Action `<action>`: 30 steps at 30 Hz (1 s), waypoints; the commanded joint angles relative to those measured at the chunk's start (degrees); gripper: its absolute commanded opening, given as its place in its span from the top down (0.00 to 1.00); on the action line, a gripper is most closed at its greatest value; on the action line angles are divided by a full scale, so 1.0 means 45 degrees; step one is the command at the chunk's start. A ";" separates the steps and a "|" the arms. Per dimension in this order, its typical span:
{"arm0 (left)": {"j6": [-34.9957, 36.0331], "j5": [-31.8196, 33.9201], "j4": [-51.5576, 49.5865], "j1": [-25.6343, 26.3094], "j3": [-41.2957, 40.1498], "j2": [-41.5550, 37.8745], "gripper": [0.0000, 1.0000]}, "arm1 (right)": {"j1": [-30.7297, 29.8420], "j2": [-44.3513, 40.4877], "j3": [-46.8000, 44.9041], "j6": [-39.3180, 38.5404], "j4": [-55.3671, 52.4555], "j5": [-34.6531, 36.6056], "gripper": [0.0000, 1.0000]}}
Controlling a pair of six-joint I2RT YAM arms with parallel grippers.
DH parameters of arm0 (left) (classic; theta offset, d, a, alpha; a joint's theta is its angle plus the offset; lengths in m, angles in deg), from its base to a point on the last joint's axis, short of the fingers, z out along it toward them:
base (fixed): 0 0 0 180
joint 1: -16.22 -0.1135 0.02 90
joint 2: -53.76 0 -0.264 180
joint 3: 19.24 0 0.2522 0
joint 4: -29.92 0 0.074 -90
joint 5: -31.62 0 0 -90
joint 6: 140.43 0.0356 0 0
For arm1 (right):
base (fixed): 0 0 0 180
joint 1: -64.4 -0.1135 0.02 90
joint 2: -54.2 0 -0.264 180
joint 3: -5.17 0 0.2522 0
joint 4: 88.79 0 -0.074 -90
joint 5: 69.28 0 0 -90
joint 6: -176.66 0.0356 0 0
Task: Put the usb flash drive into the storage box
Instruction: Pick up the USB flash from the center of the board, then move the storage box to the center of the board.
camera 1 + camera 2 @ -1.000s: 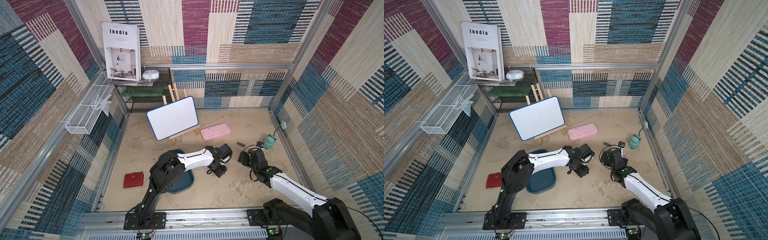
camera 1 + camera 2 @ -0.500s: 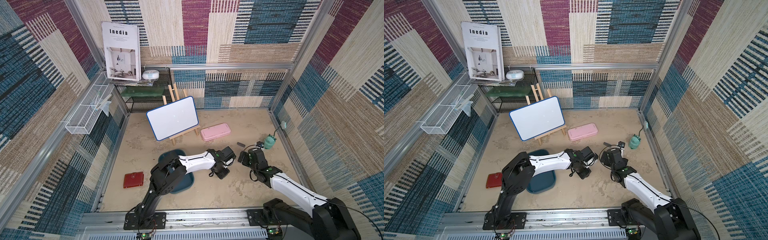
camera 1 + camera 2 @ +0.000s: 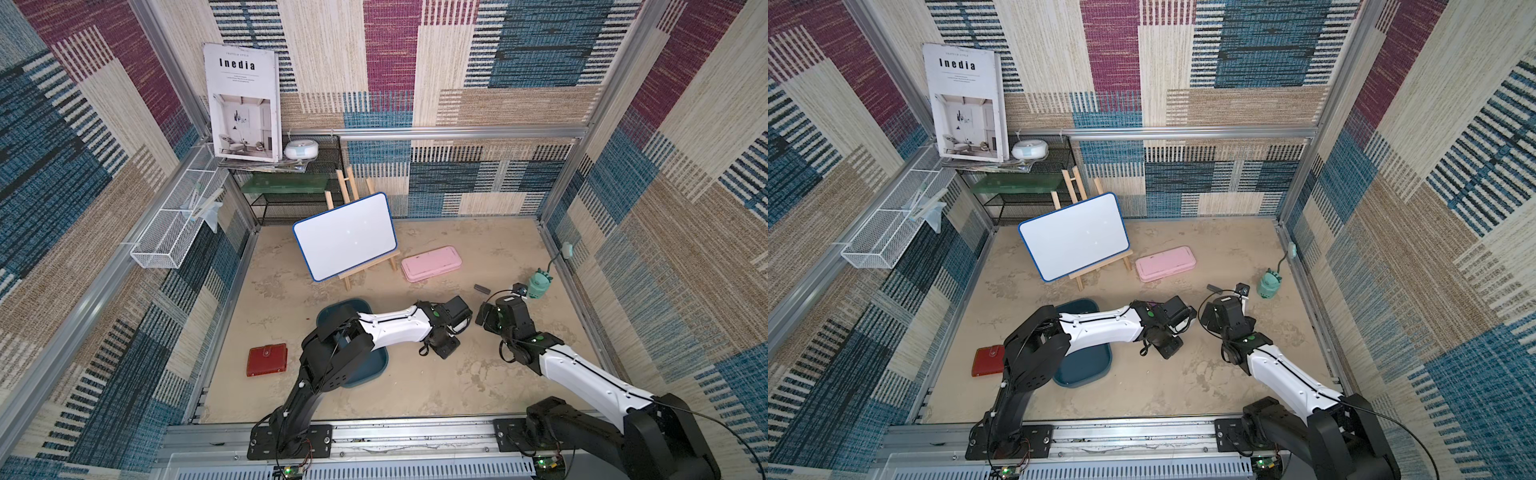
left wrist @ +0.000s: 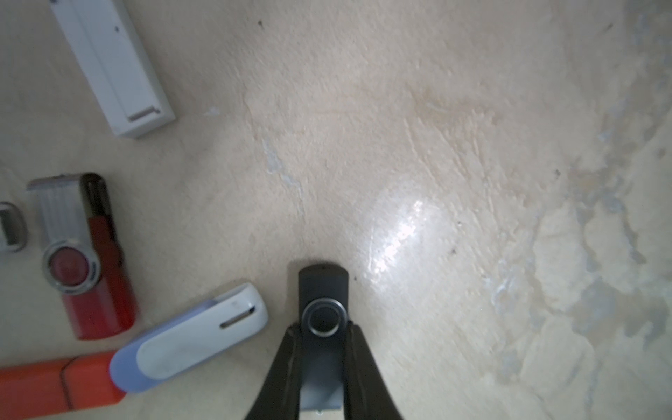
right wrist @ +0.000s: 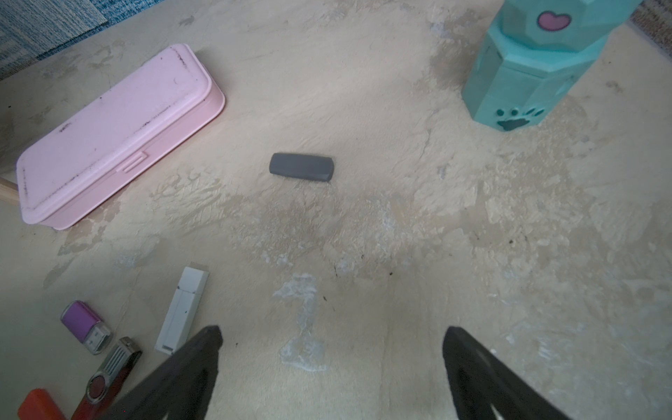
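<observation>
On the mottled beige worktop point(image 3: 457, 390), your left gripper point(image 4: 323, 331) pinches the black usb flash drive point(image 4: 323, 291) near the middle, right gripper point(image 5: 332, 334) spread wide, so lift straight up before swinging to the storage box point(image 3: 376, 368) toward the front-left corner.

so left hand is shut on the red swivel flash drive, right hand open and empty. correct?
Not quite. The left hand is shut on the black swivel flash drive, not the red one. The left wrist view shows the red swivel drive lying loose on the table, apart from the hand. The right hand is open and empty, as you say.
</observation>
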 commanded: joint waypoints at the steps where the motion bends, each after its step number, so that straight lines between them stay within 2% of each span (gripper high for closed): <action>1: -0.0368 -0.0655 -0.0791 0.0085 -0.0442 -0.0021 0.89 | -0.0012 0.0026 0.0097 0.0021 0.0280 0.0008 0.00; 6: -0.1123 -0.0414 -0.0568 0.0121 -0.0981 -0.1664 1.00 | -0.0012 0.0027 0.0119 0.0024 0.0281 -0.0006 0.00; 11: -0.2828 0.0681 -0.0636 0.0121 -0.2137 -0.4453 1.00 | -0.0007 0.0007 0.0107 0.0043 0.0290 -0.0074 0.00; 15: -0.5171 0.3134 -0.1667 0.0082 -0.3122 -0.7019 1.00 | -0.0013 -0.0051 0.0100 0.0028 0.0326 -0.0200 0.00; 18: -0.7590 0.5471 -0.3751 -0.0045 -0.3474 -0.8520 1.00 | -0.0003 -0.0101 0.0119 0.0024 0.0349 -0.0308 0.00; 20: -0.9332 0.6381 -0.5374 -0.0271 -0.3902 -0.9494 1.00 | -0.0011 -0.0142 0.0110 0.0024 0.0306 -0.0371 0.00; 23: -1.0916 0.6764 -0.6266 -0.0803 -0.5114 -1.0954 1.00 | -0.0012 -0.0256 0.0063 0.0026 0.0367 -0.0504 0.00; 25: -1.1155 0.6522 -0.6301 -0.1349 -0.5906 -1.1542 1.00 | -0.0011 -0.0286 0.0020 0.0022 0.0442 -0.0607 0.00; 30: -1.1555 0.6681 -0.6818 -0.2406 -0.6687 -1.0968 1.00 | -0.0013 -0.0165 0.0031 0.0034 0.0527 -0.0786 0.00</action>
